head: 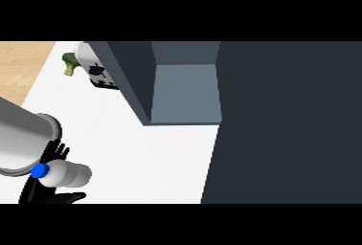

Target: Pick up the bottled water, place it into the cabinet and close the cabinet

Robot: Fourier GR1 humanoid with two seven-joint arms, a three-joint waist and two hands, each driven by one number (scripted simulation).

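Note:
The bottled water (68,174) is white with a blue cap (39,171) and lies on its side at the lower left, cap pointing left. My left hand (44,194) is black and curls round it: fingers (58,150) show above the bottle and the thumb (71,196) below it. A grey bin (21,139) fills the left edge. The cabinet (185,91) stands open at top centre, showing a grey-blue inside between dark panels, well up and to the right of the bottle. My right hand does not show.
A wide dark panel (290,124) covers the whole right side. A white toaster (99,72) and a green broccoli (69,64) sit at the back left of the white counter (155,158). Wooden floor (21,62) lies beyond the counter's left edge.

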